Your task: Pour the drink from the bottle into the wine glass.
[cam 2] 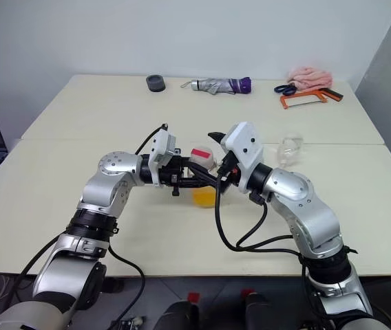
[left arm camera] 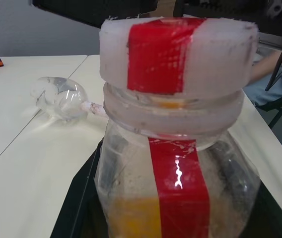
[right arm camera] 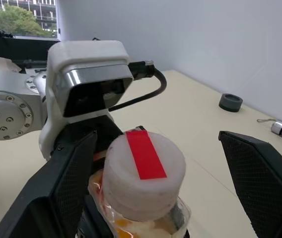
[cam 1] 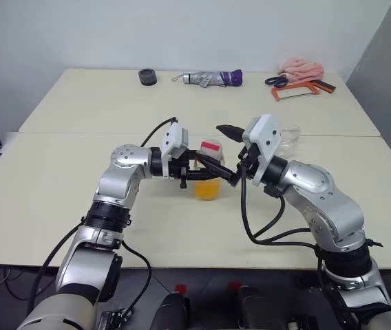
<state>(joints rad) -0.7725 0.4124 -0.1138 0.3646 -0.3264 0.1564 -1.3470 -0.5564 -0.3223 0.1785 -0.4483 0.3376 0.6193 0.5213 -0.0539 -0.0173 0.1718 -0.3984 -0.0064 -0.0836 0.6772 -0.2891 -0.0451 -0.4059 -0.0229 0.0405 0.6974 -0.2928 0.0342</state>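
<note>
left gripper (cam 1: 190, 169) clamps upright bottle (cam 1: 208, 180); right gripper (right arm camera: 146, 163) wide, straddling cap (right arm camera: 144, 174) from the right. wine glass (cam 1: 288, 138) lies toppled far right.

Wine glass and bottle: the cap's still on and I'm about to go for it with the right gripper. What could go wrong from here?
1. The wine glass lies on its side on the table; pouring now would likely spill the drink.
2. The right gripper stands open around the cap, while the left gripper is shut on the bottle. Twisting might turn the bottle in that grip.
3. The two grippers are close together and could knock each other.
</note>
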